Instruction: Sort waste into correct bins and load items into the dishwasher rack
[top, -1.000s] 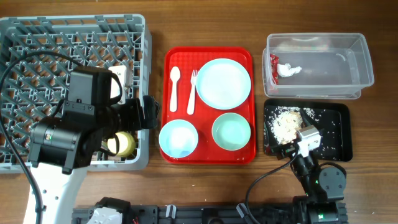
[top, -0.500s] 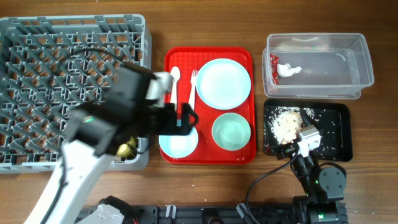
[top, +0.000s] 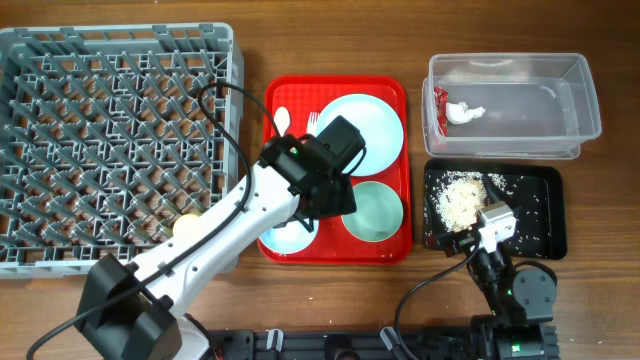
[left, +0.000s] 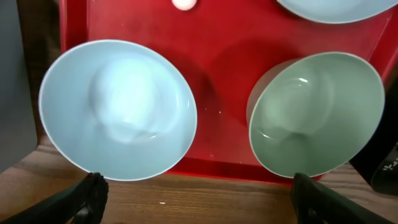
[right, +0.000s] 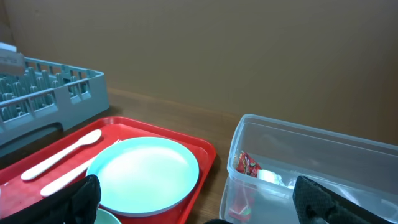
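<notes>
My left gripper (top: 322, 205) hangs open and empty over the front of the red tray, between the pale blue bowl (top: 282, 228) and the blue-green bowl (top: 372, 212). In the left wrist view, the open fingers (left: 199, 200) frame both bowls (left: 118, 109) (left: 317, 112). The plate (top: 362, 130), spoon (top: 281, 120) and fork (top: 311, 122) lie behind on the tray. The yellow cup (top: 188, 225) sits in the grey rack (top: 110, 60). The wrapper (top: 455, 108) lies in the clear tub (top: 520, 70). Rice scraps (top: 462, 198) lie in the black tray (top: 535, 215). My right gripper (top: 485, 228) is open and empty.
The red serving tray (top: 335, 88) lies between the rack and the bins. The right wrist view shows the plate (right: 146, 171), spoon (right: 59, 154), tub (right: 323, 149) and wrapper (right: 245, 165). My left arm crosses the rack's front right corner.
My left arm has swung right, from the rack's front right corner to over the bowls on the red tray. The yellow cup stays in the rack. The right arm has not moved.
</notes>
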